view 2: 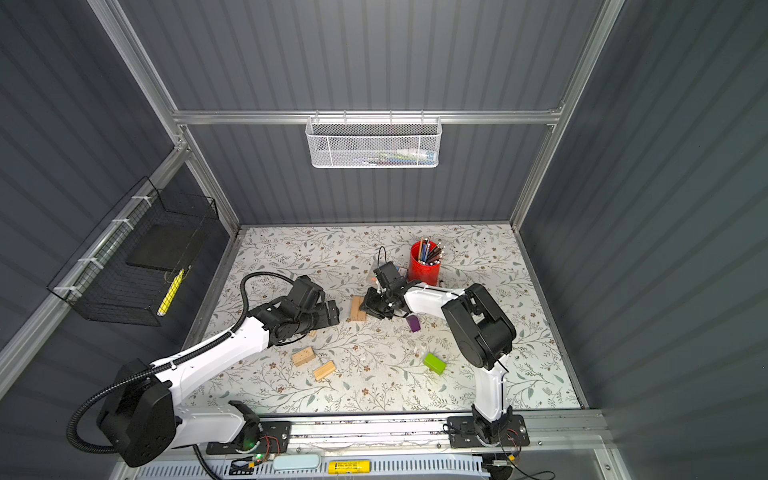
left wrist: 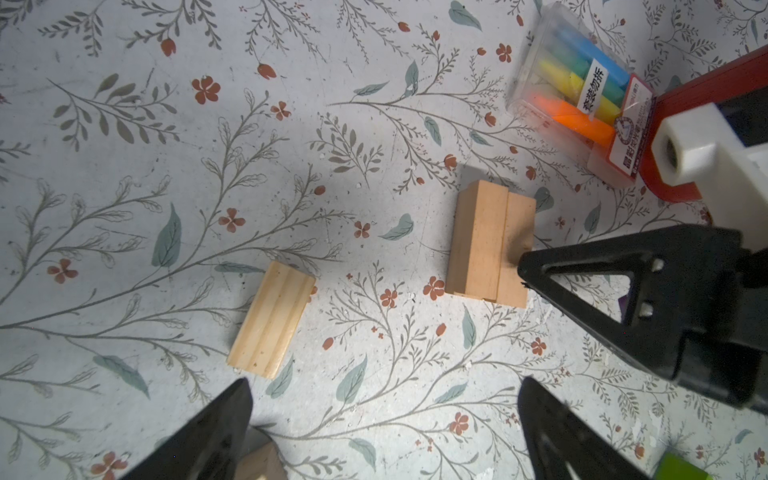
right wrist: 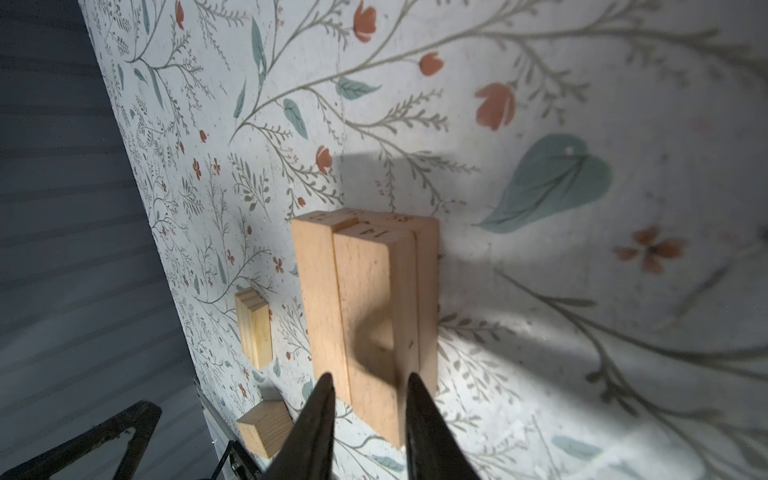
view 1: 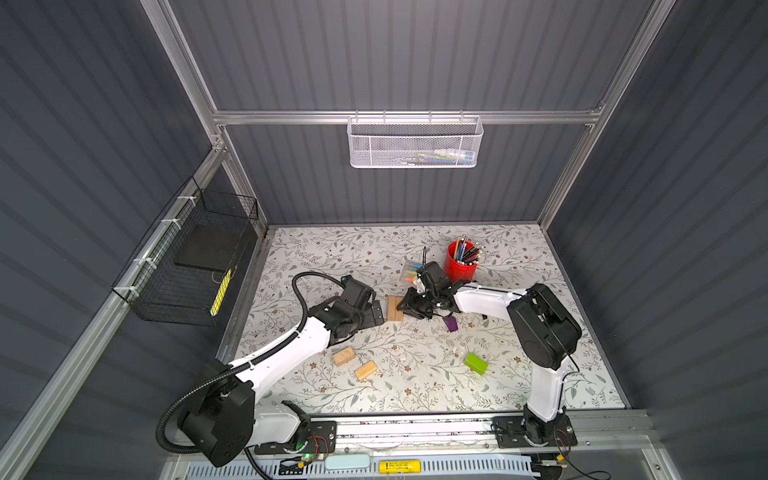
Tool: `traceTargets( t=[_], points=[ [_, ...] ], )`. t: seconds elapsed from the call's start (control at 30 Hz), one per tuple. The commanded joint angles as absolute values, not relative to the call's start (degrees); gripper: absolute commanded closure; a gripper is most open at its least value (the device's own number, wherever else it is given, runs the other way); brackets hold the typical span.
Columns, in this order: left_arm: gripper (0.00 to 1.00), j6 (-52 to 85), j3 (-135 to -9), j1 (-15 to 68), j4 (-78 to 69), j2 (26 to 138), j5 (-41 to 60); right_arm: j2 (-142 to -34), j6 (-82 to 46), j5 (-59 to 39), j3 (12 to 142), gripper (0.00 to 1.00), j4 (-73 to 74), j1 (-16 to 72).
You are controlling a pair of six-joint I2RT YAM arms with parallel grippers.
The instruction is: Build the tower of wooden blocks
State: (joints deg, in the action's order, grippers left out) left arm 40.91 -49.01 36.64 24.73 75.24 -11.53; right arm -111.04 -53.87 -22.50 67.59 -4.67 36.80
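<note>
Two right fingers (right wrist: 320, 419) are clenching the top tan block (right wrist: 365, 291) of the low tower (right wrist: 316, 291), while the left fingers (left wrist: 216, 436) are hanging spread wide just beside it.

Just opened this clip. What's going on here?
The right gripper has its jaws closed around a tan block lying on top of a low stack mid-table. The left gripper hangs open beside the stack, holding nothing. Two more tan blocks, the purple block and the green block lie loose on the table. The tower is barely started.
</note>
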Motion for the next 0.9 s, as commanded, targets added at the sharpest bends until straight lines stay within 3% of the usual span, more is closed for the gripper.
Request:
traceTargets(
  t=[0.0, 0.33, 0.87],
  points=[
    [0.01, 40.3, -49.99, 36.3, 25.63, 75.45, -11.63, -110.93, -53.93, -22.45, 68.06, 0.7, -5.11, 37.05],
    [0.01, 40.07, -50.44, 36.3, 26.36, 74.84, -11.35, -106.96, -51.2, -19.79, 68.28, 0.67, -9.75, 37.09],
    [0.0, 38.61, -51.43, 36.29, 36.13, 69.76, -9.59, -94.35, -41.39, -10.04, 66.35, 0.4, -21.52, 39.61]
  ],
)
